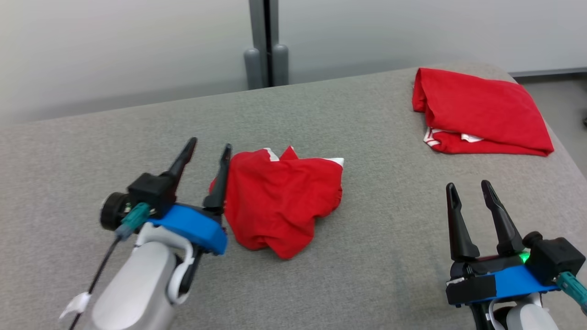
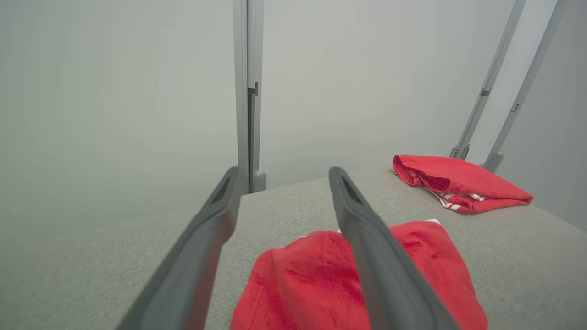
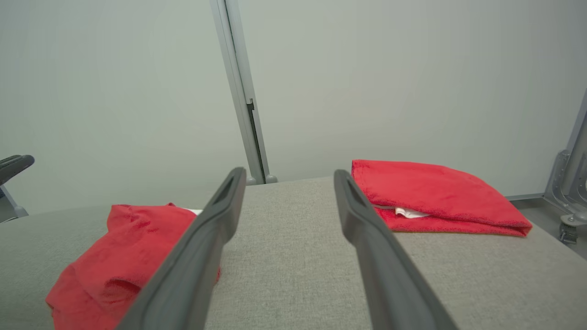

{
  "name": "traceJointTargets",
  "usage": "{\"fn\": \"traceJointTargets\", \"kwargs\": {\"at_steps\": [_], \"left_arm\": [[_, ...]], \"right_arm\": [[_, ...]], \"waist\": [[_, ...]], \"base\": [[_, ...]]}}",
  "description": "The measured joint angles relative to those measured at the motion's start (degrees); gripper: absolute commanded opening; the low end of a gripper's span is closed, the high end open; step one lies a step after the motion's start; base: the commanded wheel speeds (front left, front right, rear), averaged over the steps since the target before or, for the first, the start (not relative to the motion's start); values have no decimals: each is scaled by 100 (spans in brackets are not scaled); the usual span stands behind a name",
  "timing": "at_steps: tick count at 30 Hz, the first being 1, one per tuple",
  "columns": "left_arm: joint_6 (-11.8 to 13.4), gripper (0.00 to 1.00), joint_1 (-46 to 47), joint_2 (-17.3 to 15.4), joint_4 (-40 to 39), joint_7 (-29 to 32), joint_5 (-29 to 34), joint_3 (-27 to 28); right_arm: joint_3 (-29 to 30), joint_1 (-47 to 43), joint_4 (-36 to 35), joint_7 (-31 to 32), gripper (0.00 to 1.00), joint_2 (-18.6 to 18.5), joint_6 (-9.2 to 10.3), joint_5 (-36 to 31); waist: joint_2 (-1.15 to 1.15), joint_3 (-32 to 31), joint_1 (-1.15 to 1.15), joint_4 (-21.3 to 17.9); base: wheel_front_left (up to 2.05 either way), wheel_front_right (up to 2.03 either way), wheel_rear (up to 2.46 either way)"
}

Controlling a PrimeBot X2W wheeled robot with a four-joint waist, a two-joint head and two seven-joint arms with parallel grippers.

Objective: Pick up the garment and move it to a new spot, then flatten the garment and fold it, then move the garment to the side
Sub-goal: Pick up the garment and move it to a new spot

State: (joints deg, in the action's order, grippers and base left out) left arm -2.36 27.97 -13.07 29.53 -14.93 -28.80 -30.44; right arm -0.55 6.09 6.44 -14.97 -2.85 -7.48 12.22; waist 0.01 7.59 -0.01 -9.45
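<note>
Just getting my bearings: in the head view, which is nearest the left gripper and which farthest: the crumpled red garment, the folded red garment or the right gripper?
1. Crumpled red garment: mid-table, right beside the left gripper.
2. Right gripper: across on the right, near side.
3. Folded red garment: far right corner of the table.

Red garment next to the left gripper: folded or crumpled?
Crumpled: the near garment lies in a wrinkled heap, edges uneven, white trim poking out at the top. Not flattened or folded.
</note>
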Motion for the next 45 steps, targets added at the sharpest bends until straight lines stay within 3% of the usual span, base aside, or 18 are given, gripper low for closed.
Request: {"fn": "traceJointTargets", "kwargs": {"at_steps": [9, 18, 26, 45], "left_arm": [[310, 100, -1279, -341, -1329, -7, 535, 1323], [285, 100, -2169, -276, -1715, -8, 864, 2119], [97, 100, -2454, -89, -1728, -8, 1152, 2388], [-166, 100, -2575, 212, -1663, -8, 1553, 2758]], "right_arm": [[93, -194, 26, -2, 100, 0, -1, -49], [319, -460, 101, -2, 100, 0, 0, -77], [364, -698, 214, -2, 100, 1, -1, -92], [379, -814, 352, -2, 100, 1, -1, -91]], "waist": [[0, -229, 0, 439], [-1, -430, 0, 984], [-1, -554, 0, 1220], [-1, -662, 0, 1180]], "base": [[0, 0, 0], [0, 0, 0], [0, 0, 0], [0, 0, 0]]}}
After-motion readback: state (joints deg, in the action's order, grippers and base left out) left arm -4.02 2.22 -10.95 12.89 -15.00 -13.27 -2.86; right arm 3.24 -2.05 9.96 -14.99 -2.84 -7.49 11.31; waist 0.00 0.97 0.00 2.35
